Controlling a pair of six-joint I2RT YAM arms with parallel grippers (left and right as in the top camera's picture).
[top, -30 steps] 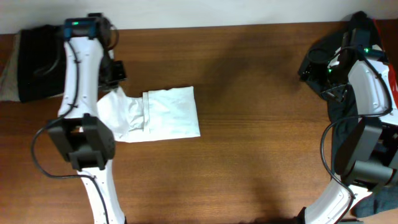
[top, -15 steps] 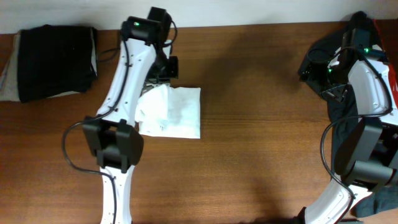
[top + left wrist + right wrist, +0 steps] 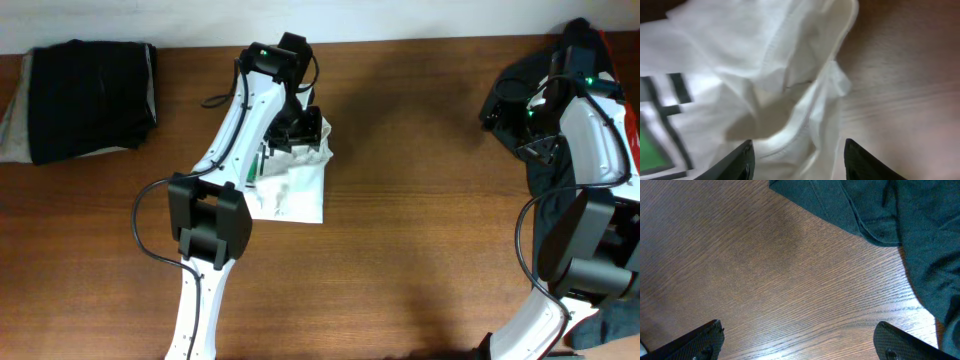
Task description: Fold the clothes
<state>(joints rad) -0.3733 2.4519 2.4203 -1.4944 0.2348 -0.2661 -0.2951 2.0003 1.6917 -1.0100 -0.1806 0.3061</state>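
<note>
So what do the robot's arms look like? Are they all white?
Not all white. The left arm and the right arm are smooth white tubes joined by chunky black blocks. Thin black cables loop beside them, and a tiny green light glows near the far end of the right one. The gripper fingers are black.
</note>
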